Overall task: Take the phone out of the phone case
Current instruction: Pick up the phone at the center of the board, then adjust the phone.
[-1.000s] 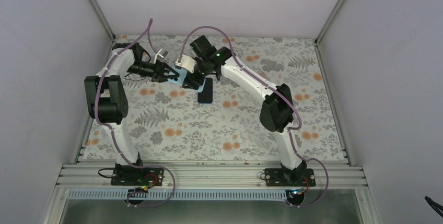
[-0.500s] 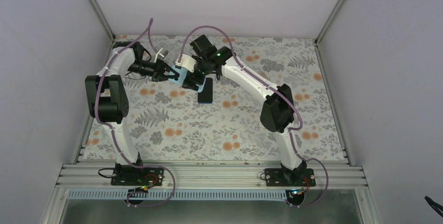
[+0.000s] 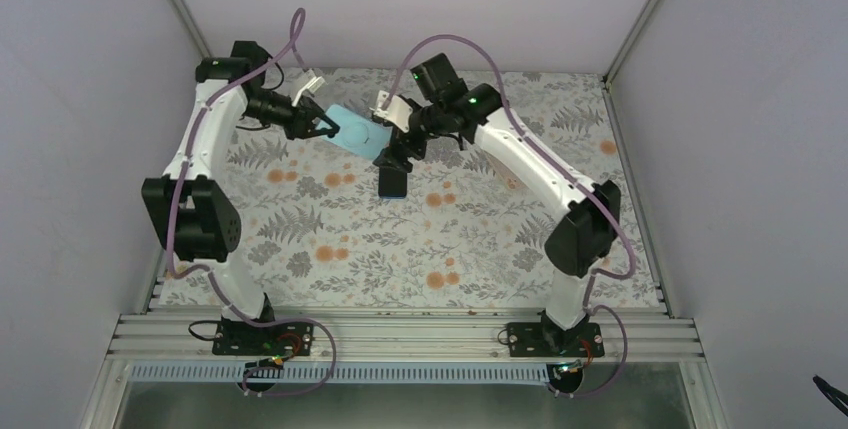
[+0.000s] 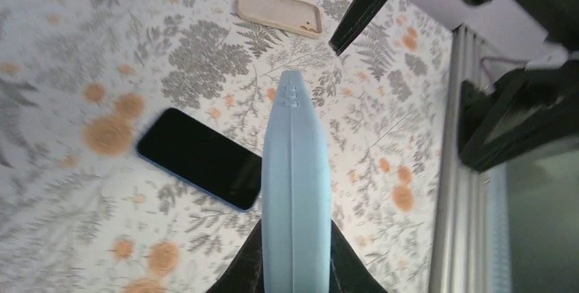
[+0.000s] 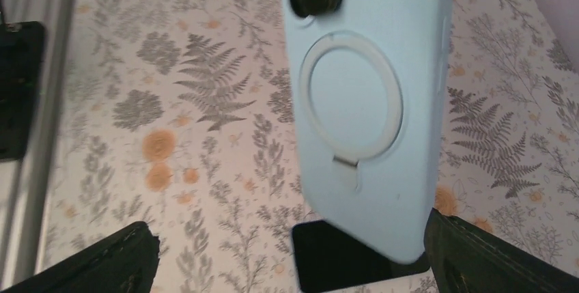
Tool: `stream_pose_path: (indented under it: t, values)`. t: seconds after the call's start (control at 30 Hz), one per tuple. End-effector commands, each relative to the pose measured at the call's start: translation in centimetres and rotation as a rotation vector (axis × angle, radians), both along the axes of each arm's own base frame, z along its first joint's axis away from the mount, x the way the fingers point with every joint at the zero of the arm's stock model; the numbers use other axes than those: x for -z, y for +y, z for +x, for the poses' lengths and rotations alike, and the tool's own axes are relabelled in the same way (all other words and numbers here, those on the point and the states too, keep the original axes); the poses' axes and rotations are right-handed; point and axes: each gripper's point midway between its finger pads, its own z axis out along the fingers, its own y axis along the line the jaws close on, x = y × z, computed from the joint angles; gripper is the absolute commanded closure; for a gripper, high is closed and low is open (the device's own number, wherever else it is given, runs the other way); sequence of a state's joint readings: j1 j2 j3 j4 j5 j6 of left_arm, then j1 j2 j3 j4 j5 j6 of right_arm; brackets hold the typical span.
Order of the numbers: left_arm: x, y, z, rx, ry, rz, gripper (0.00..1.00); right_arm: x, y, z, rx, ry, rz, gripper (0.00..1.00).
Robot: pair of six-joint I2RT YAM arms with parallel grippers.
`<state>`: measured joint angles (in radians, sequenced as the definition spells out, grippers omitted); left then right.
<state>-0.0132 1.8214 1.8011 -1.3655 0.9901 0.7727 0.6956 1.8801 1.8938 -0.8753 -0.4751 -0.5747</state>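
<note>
Now left gripper (image 3: 328, 130) is clamped on one end of the pale-blue phone (image 3: 360, 136), holding it off the table (image 3: 480, 239). Right gripper (image 3: 400, 146) gapes wide beside it. Beige case (image 4: 280, 9) lies on the table, apart.

No text, brand, number or sign is legible anywhere, including on the phone (image 4: 295, 170) clamped in the left pincer (image 4: 295, 269).

The pale-blue phone (image 5: 369, 102) blocks the spread right fingers' (image 5: 102, 262) way ahead; a black phone (image 5: 334, 257) lies beneath.
</note>
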Motion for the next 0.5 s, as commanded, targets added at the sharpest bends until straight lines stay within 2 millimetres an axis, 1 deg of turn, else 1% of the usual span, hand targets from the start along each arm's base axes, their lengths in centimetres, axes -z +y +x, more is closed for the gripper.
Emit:
stream_pose_path:
  t: [0.0,0.1,0.17,0.2,0.27,0.37,0.4,0.47]
  values:
    - [-2.4,-0.1,-1.7,0.142,-0.31,0.036,0.98,-0.8,-1.4,-3.2,-0.12,0.031,0.038,0.0]
    - [-3.7,-0.5,-3.2,0.195,-0.399,0.001,0.98,-1.0,-1.8,-3.1,-0.15,0.014,0.065,0.0]
    - [-4.7,-0.9,-4.4,0.23,-0.457,-0.029,0.98,-1.4,-2.3,-2.3,-0.144,-0.007,0.095,0.0]
    - [-5.3,-1.0,-5.2,0.246,-0.491,-0.041,0.98,-1.8,-2.3,-2.1,-0.148,-0.017,0.114,0.01]
    - [-6.0,-1.2,-6.1,0.264,-0.531,-0.061,0.98,-2.1,-2.3,-1.7,-0.157,-0.026,0.137,0.03]
    - [-6.4,-1.4,-6.8,0.276,-0.557,-0.074,0.98,-1.9,-2.0,-1.1,-0.155,-0.025,0.137,0.08]
    - [-6.3,-1.5,-6.9,0.278,-0.553,-0.076,0.98,-1.9,-1.8,-1.0,-0.156,-0.022,0.138,0.09]
    - [-6.2,-1.7,-7.2,0.287,-0.551,-0.078,0.98,-1.9,-1.7,-0.7,-0.159,-0.018,0.144,0.13]
